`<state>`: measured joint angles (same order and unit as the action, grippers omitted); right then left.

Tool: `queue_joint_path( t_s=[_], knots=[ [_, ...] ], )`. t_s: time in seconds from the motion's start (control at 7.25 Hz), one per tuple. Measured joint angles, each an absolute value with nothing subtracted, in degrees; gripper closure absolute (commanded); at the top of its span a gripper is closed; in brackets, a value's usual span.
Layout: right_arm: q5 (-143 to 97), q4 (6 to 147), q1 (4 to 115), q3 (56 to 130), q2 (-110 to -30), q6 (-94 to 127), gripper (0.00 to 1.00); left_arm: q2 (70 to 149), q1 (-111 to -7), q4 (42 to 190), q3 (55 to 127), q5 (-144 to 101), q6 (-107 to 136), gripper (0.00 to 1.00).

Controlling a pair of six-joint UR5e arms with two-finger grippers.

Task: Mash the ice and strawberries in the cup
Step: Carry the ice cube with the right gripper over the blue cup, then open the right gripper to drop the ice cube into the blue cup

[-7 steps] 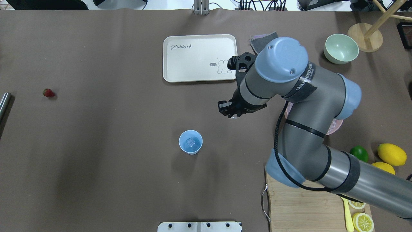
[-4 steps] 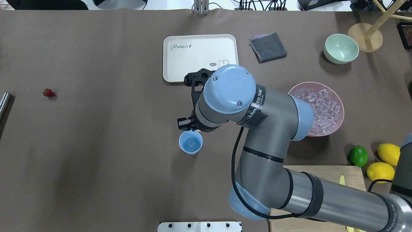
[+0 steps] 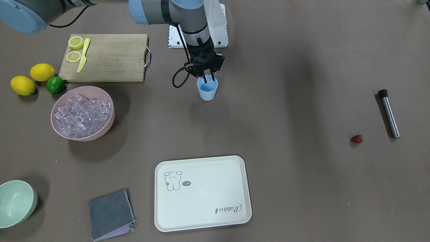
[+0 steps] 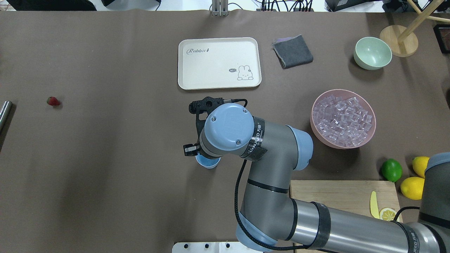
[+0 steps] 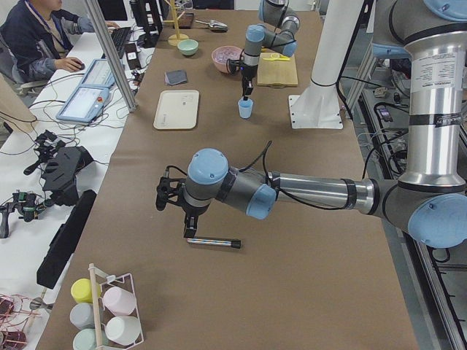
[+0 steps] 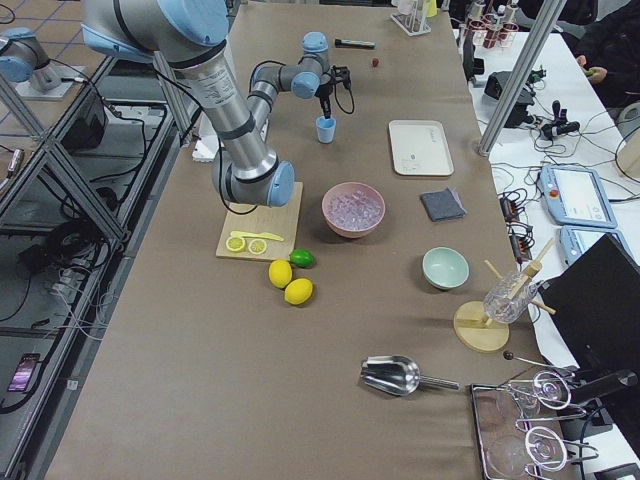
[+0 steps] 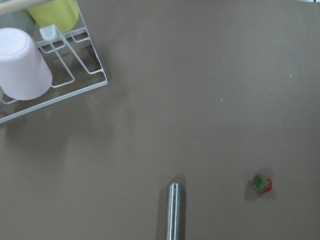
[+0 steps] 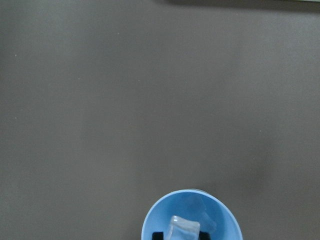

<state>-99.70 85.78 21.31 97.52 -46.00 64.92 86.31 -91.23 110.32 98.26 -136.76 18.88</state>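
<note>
My right claw hangs right over the mouth of the cup. It is closed most of the way and pinches one ice cube between its two fingers. The cube sits over the inside of the cup.

The cup is light blue. It stands upright near the middle of the table, a bit closer to the robot's edge.

The strawberry lies alone near the table's left end, well apart from the cup. A metal stick lies near it, closer to that end. My left claw hangs well above that stick. I cannot tell if it is open or closed.

A pink bowl holds a pile of ice. It sits toward the table's right end.
</note>
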Motion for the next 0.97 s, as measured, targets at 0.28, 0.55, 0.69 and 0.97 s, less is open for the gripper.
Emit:
queue_joint_path(
  t_s=[0.28, 0.55, 0.69, 0.97],
  knots=[
    [-99.0, 85.0, 21.0, 97.3, -46.1, 65.2, 0.01, 86.2, -91.2, 110.4, 98.1, -136.8, 18.8, 0.02],
    [-98.6, 84.9, 21.4, 97.6, -46.4, 66.0, 0.0, 86.1, -91.2, 110.5, 98.1, -136.8, 18.8, 0.02],
    [-98.5, 84.9, 22.1, 98.8, -47.5, 66.5, 0.0, 86.0, -91.2, 110.6, 98.0, -136.8, 18.8, 0.02],
    [-98.5, 84.8, 24.4, 102.3, -51.7, 66.7, 0.0, 86.0, -91.2, 110.5, 97.9, -136.8, 18.8, 0.02]
  ],
)
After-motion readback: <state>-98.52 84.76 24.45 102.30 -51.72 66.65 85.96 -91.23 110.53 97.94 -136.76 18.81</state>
